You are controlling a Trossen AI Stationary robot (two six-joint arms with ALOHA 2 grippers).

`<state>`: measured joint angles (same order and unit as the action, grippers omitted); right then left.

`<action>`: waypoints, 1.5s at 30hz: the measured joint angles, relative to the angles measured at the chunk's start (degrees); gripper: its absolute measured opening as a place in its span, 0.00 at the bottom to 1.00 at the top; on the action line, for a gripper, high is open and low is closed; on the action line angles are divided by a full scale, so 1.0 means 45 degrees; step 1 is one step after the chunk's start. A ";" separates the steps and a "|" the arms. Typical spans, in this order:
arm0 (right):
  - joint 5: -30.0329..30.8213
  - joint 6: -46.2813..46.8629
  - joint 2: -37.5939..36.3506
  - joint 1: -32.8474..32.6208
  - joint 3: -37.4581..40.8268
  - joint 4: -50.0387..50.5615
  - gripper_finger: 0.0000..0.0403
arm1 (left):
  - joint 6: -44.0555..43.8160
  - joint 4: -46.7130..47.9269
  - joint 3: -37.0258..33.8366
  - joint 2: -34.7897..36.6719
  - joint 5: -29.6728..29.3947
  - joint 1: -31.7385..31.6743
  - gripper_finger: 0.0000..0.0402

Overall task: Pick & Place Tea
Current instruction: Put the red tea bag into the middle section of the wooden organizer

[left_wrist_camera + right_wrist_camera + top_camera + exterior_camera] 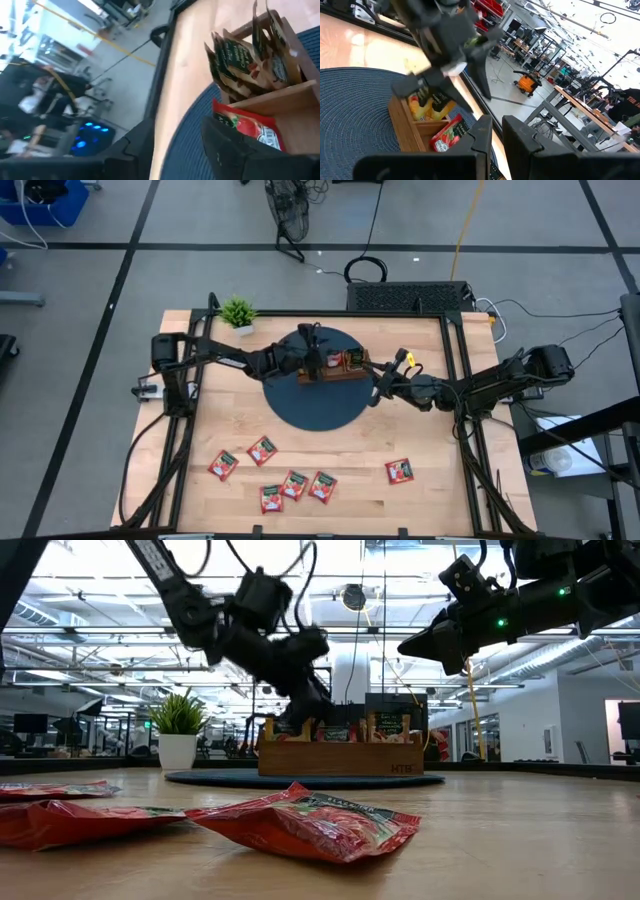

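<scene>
The brown wooden tray (335,373) stands on a round dark blue mat (320,408) at the table's middle, with tea sachets upright in its compartments. My left gripper (182,127) is open at the tray's left end, just above a red tea sachet (250,125) that lies in the middle compartment. Dark-labelled sachets (235,60) stand in the compartment beyond. My right gripper (378,388) hangs shut and holding nothing, above the mat beside the tray's right end. Several red tea sachets (294,484) lie flat near the table's front edge. My left gripper stands open with one finger (227,145) close against the red sachet's near edge (235,122). I cannot tell whether that finger touches it. The sachet rests in the tray's middle compartment, not between the fingers.
A small potted plant (238,312) stands at the table's far left corner. One red sachet (400,471) lies apart from the others at the near right. Bare wood shows between the mat and the loose sachets.
</scene>
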<state>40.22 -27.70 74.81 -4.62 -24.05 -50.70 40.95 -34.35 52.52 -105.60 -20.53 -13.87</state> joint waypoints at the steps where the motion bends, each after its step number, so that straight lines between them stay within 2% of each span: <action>1: -0.0004 0.0000 0.0000 0.0000 0.0001 0.0000 0.08 | 0.0077 0.0025 -0.0015 0.0223 -0.0364 0.0184 0.41; 7: 0.0006 0.0005 0.0000 0.0000 -0.0001 0.0000 0.08 | 0.0034 0.0304 -0.0005 0.2117 -0.0604 0.1435 0.40; 11: 0.0051 -0.0138 0.0000 -0.0300 -0.0001 0.0091 0.08 | -0.0979 0.1319 0.0003 0.3575 -0.0418 0.2278 0.40; 17: 0.0011 -0.1545 0.0000 -0.2170 -0.0001 0.0802 0.08 | -0.2420 0.3381 0.0001 0.5291 -0.0403 0.3293 0.40; 22: 0.0013 -0.1201 0.0000 -0.4396 -0.0032 0.1466 0.08 | -0.3379 0.4779 -0.0011 0.6224 -0.0414 0.3746 0.40; 25: -0.0006 0.0654 0.0000 -0.5632 -0.0710 0.3472 0.08 | -0.4540 0.4745 0.0011 0.6422 -0.0437 0.3922 0.40; 27: -0.0553 0.2794 0.0000 -0.6225 -0.1880 0.6646 0.08 | -0.4979 0.4921 -0.0020 0.6501 -0.0438 0.3992 0.40; 29: -0.2665 0.5647 0.0144 -0.6494 -0.3350 1.0104 0.08 | -0.5366 0.4897 -0.0015 0.6526 -0.0441 0.4031 0.40; 32: -0.6382 0.9440 0.0837 -0.6564 -0.5116 1.2853 0.04 | -0.5605 0.4996 -0.0012 0.6532 -0.0432 0.4031 0.40; 34: -0.8108 1.1568 0.1280 -0.6926 -0.5723 1.3668 0.01 | -0.5599 0.5037 -0.0012 0.6527 -0.0428 0.4031 0.40; 37: -0.9782 1.4333 0.2131 -0.7545 -0.6053 1.3659 0.01 | -0.5595 0.4920 -0.0012 0.6527 -0.0428 0.4031 0.40; 41: -1.0904 1.7696 0.3517 -0.8009 -0.6029 1.4462 0.00 | -0.5528 0.4862 -0.0012 0.6527 -0.0419 0.4031 0.40; 45: -1.1562 1.9661 0.4573 -0.8078 -0.6011 1.5199 0.00 | -0.5503 0.4920 -0.0012 0.6527 -0.0418 0.4031 0.40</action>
<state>-11.81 60.77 95.38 -40.97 -51.10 17.70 16.19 -12.21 52.47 -76.23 -22.41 4.27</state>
